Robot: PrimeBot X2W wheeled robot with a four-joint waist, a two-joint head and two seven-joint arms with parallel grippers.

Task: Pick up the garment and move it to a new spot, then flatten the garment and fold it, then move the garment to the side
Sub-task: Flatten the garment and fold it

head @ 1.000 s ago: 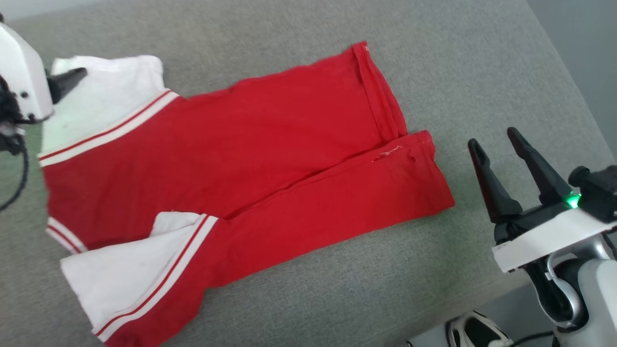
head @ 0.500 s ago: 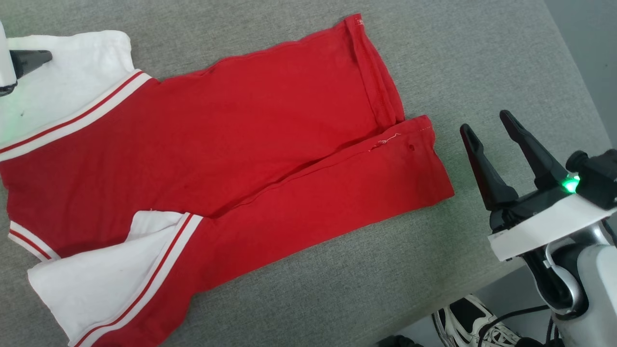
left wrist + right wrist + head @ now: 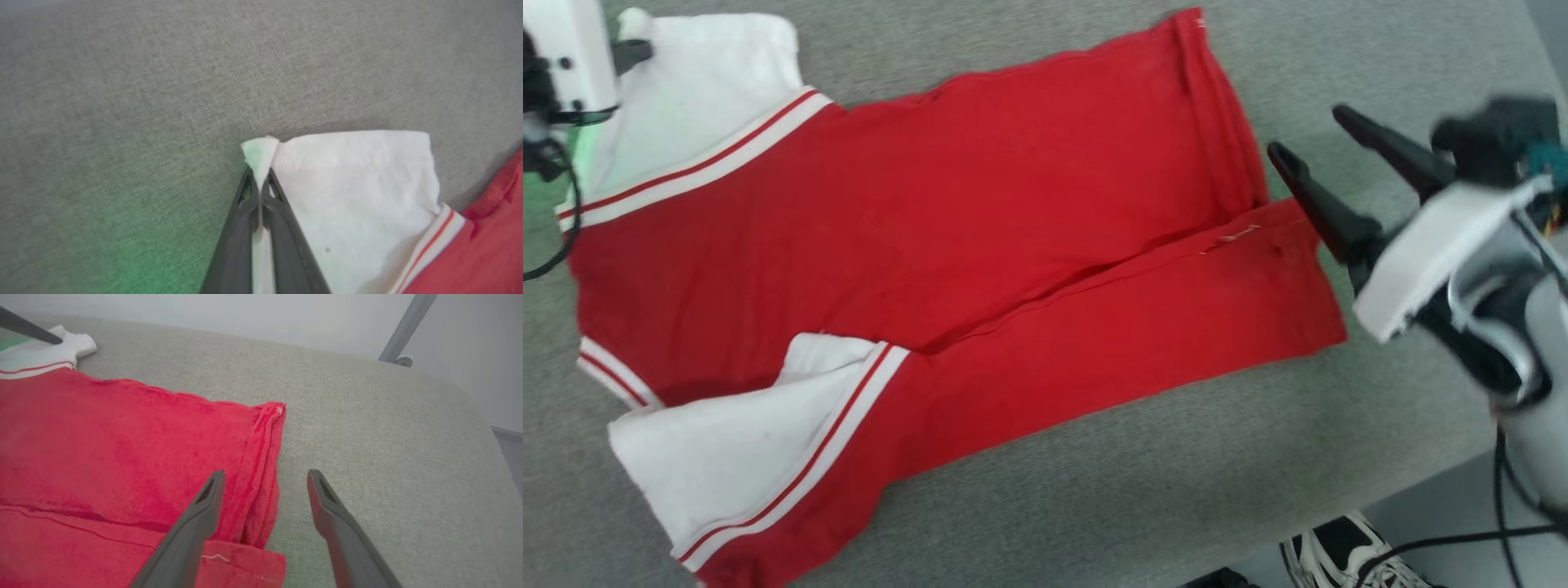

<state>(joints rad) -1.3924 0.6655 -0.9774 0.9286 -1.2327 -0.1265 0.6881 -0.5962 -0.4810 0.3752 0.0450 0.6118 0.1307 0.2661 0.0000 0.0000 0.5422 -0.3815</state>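
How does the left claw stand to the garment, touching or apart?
Touching. The left wrist view shows the left claw shut on a corner of the garment, white sleeve cloth pinched between its two fingers.

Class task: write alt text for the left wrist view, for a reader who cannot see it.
The left gripper, with two long dark fingers, is shut on the corner of the white short sleeve of a soft red T-shirt with white-and-red striped trim. The shirt lies on a grey woven fabric surface, tinted green at the lower left.
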